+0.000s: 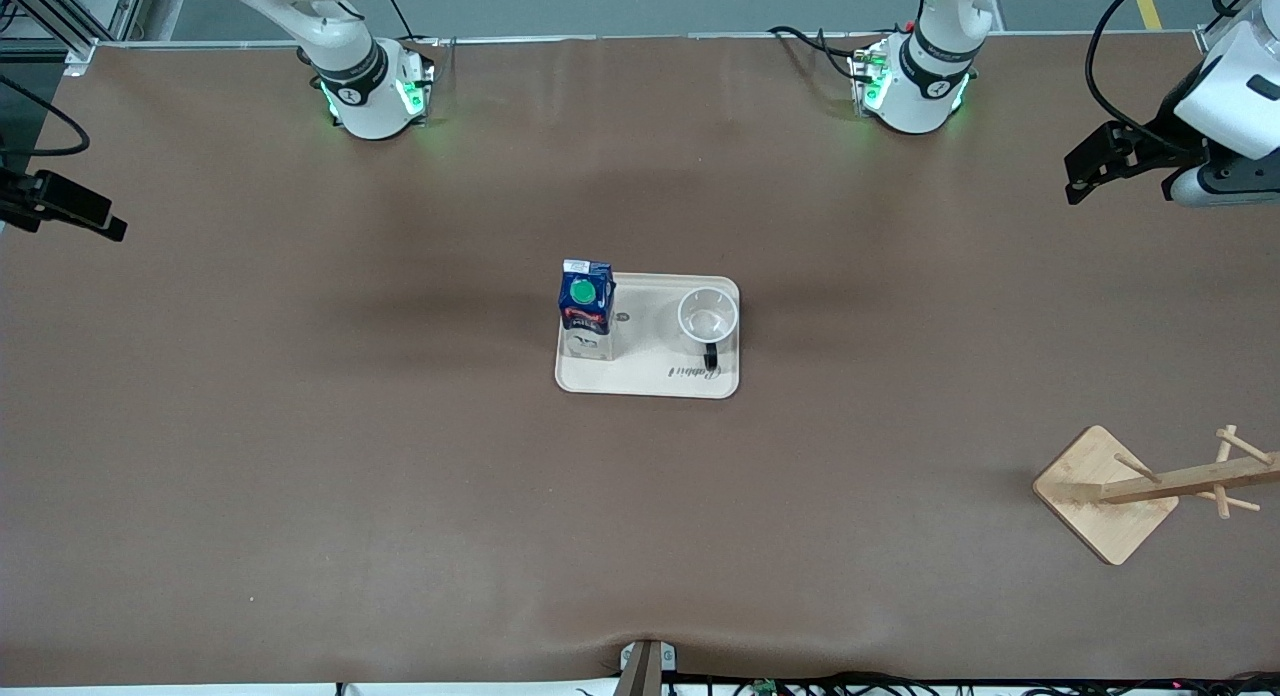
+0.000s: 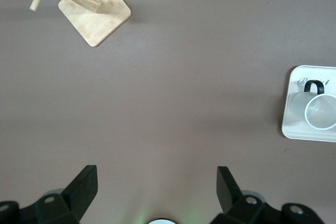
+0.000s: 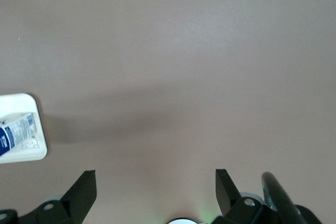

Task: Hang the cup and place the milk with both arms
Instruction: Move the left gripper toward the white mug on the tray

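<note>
At table centre, a cream rectangular tray (image 1: pixel 648 380) carries the blue gable-top milk carton (image 1: pixel 585 309) and the small white cup (image 1: pixel 708 316), well apart. Left gripper (image 2: pixel 157 187) and right gripper (image 3: pixel 156 190) hover over bare table, fingers spread wide, empty.

High front camera facing the arm bases, both wrist cameras looking down, sharing the tray (image 1: pixel 650 381).
</note>
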